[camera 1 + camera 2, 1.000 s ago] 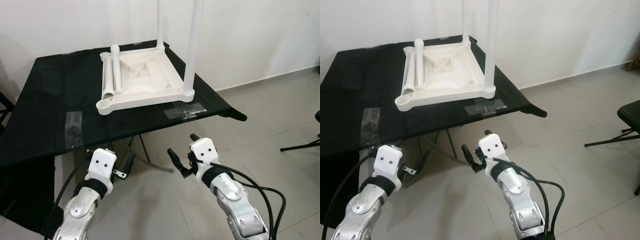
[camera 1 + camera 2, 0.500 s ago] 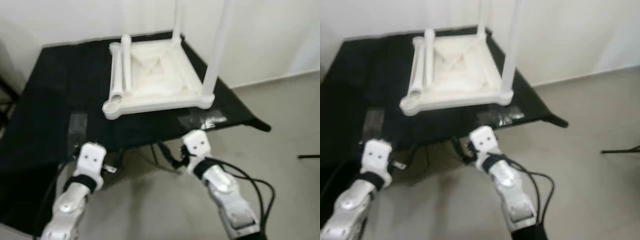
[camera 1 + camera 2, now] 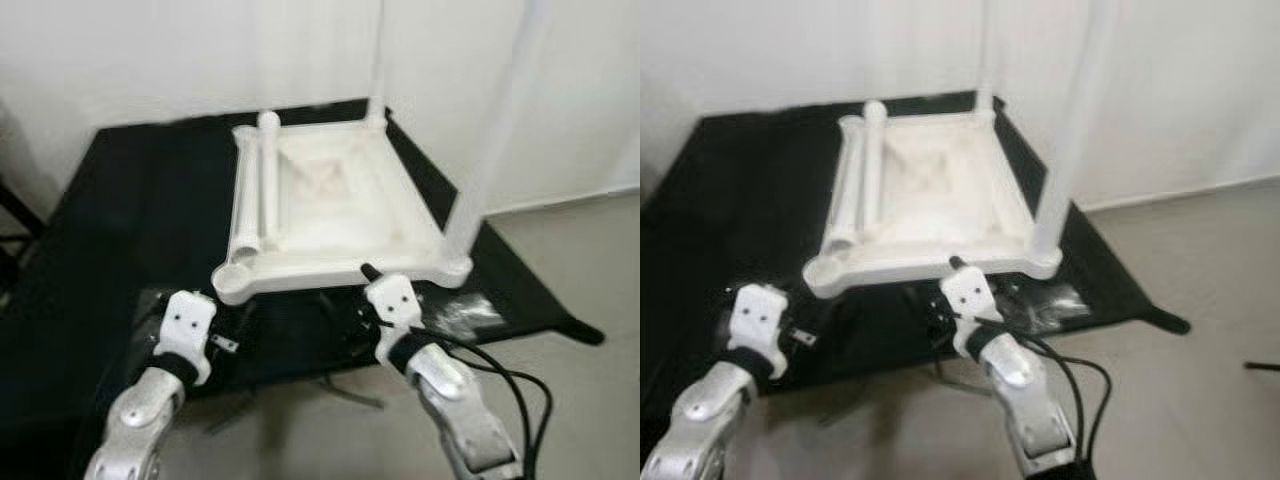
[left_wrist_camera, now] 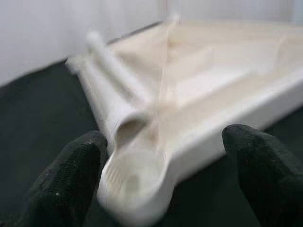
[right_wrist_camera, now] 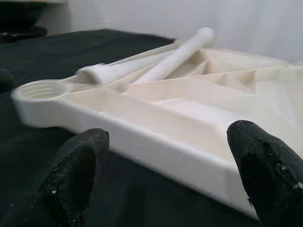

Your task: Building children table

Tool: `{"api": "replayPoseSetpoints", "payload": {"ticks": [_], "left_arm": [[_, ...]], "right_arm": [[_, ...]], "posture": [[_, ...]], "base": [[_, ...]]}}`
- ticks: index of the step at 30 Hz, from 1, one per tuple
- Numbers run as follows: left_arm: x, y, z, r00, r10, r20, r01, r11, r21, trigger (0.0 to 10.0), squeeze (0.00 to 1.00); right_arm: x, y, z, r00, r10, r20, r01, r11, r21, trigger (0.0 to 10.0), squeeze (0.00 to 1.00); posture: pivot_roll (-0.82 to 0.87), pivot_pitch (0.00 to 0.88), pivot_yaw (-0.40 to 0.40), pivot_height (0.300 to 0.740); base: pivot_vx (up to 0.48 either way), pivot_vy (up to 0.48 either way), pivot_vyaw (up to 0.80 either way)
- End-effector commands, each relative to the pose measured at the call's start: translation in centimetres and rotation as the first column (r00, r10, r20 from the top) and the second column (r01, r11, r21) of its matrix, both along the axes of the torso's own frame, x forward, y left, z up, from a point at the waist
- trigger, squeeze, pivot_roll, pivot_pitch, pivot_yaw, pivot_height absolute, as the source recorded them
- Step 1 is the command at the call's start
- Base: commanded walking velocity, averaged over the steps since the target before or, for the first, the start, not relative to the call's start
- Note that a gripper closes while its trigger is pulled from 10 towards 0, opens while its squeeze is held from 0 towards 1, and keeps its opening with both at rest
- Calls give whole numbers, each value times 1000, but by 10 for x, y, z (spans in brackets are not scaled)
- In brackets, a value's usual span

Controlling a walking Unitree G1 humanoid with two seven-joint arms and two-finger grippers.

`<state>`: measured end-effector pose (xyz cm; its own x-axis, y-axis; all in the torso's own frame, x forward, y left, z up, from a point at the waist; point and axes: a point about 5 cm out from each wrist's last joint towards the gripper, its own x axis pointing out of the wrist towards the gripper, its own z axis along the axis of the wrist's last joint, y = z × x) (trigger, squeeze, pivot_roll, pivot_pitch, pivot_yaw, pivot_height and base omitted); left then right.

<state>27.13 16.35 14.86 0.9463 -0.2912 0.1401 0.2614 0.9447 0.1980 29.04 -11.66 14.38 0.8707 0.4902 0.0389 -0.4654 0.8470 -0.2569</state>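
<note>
**Both grippers released, poised at the near edge of the upturned tabletop**

Your left gripper (image 4: 165, 184) has its jaws spread wide, nothing between them; through the gap you look straight at the near-left corner socket (image 4: 137, 182) of the white tabletop (image 3: 335, 205), close ahead but not touching as far as the blurred wrist picture lets you judge. Your right gripper (image 5: 170, 175) is likewise released, its two black fingers (image 5: 75, 175) set apart, facing the tabletop's near rim (image 5: 156, 151).

From the head views, both grippers are just above the black desk (image 3: 130, 210), the left one (image 3: 190, 320) below the near-left corner, the right one (image 3: 385, 300) just beside the near rim, towards the near-right corner.

The tabletop lies upside down on the desk, ribbed underside up. Two legs stand upright in its right-hand corners: one (image 3: 490, 150) near-right, one (image 3: 378, 70) far-right. Two loose legs (image 3: 258, 180) lie side by side along its left side, inside the rim, running near to far. A patch of clear tape (image 3: 465, 312) sits on the desk near the right corner. A pale wall (image 3: 150, 60) stands behind, grey floor (image 3: 590, 260) to the right.
</note>
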Motion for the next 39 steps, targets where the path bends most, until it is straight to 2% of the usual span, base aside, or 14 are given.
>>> {"api": "replayPoseSetpoints", "payload": {"ticks": [1, 6, 10, 11, 12, 13, 14, 15, 17, 18, 20, 23, 31, 39], "left_arm": [[0, -2, 8, 999, -29, 19, 29, 999, -15, 10000, 0], [7, 7, 49, 988, -64, 137, 66, 998, -10, 10000, 0], [8, 11, 77, 958, -217, 186, 186, 967, 172, 10000, 0], [8, 18, 85, 944, -289, 156, 207, 891, 403, 10000, 0], [8, 18, 85, 944, -289, 156, 207, 891, 403, 10000, 0], [10, 29, 84, 948, -303, 99, 186, 779, 599, 10000, 0], [12, 36, 82, 953, -299, 59, 177, 702, 690, 10000, 0], [12, 36, 82, 953, -299, 59, 177, 702, 690, 10000, 0], [12, 47, 74, 958, -287, -28, 188, 548, 815, 10000, 0], [12, 47, 74, 958, -287, -28, 188, 548, 815, 10000, 0], [11, 60, 64, 964, -246, -105, 202, 410, 890, 10000, 0], [11, 68, 57, 967, -210, -142, 210, 354, 912, 10000, 0], [2, 64, 30, 956, -189, -226, 282, 370, 885, 10000, 0], [6, 52, 20, 971, -195, -136, 208, 418, 884, 10000, 0]], "right_arm": [[-3, -2, 2, 1000, 26, 17, -26, 1000, 11, 10000, 0], [-4, 2, 3, 997, 68, 29, -68, 998, 1, 10000, 0], [-5, 3, 2, 997, 71, 27, -71, 998, -1, 10000, 0], [-5, 4, 2, 997, 72, 24, -72, 997, 0, 10000, 0], [-5, 4, 2, 997, 72, 24, -72, 997, 0, 10000, 0], [-5, 4, 1, 997, 75, 20, -75, 997, 1, 10000, 0], [-5, 4, 1, 997, 76, 17, -76, 997, 2, 10000, 0], [-5, 4, 1, 997, 76, 17, -76, 997, 2, 10000, 0], [-5, 5, 0, 997, 80, 16, -80, 997, 4, 10000, 0], [-5, 5, 0, 997, 80, 16, -80, 997, 4, 10000, 0], [-6, 5, 0, 997, 80, 14, -80, 997, 8, 10000, 0], [-6, 5, 0, 997, 79, 13, -79, 997, 10, 10000, 0], [-7, 5, -1, 997, 79, 5, -79, 997, 13, 10000, 0], [-7, 5, -2, 996, 85, -3, -85, 996, 14, 10000, 0]], "posture": [[-54, 117, 39, 740], [-49, 113, 40, 740], [-50, 112, 42, 740], [-48, 111, 44, 740], [-48, 111, 44, 740], [-48, 111, 47, 740], [-48, 112, 48, 740], [-48, 112, 48, 740], [-47, 114, 53, 740], [-47, 114, 53, 740], [-45, 118, 59, 740], [-45, 118, 60, 740], [-44, 121, 57, 740], [-43, 120, 55, 740]], "base": [[398, 0, 0], [374, 0, 0], [0, 0, 0], [0, 0, 0], [0, 0, 0], [0, 0, 0], [0, 0, 0], [0, 0, 0], [0, 0, 0], [0, 0, 0], [0, 0, 0], [0, 0, 0], [0, 0, 0], [0, 0, 0]]}}
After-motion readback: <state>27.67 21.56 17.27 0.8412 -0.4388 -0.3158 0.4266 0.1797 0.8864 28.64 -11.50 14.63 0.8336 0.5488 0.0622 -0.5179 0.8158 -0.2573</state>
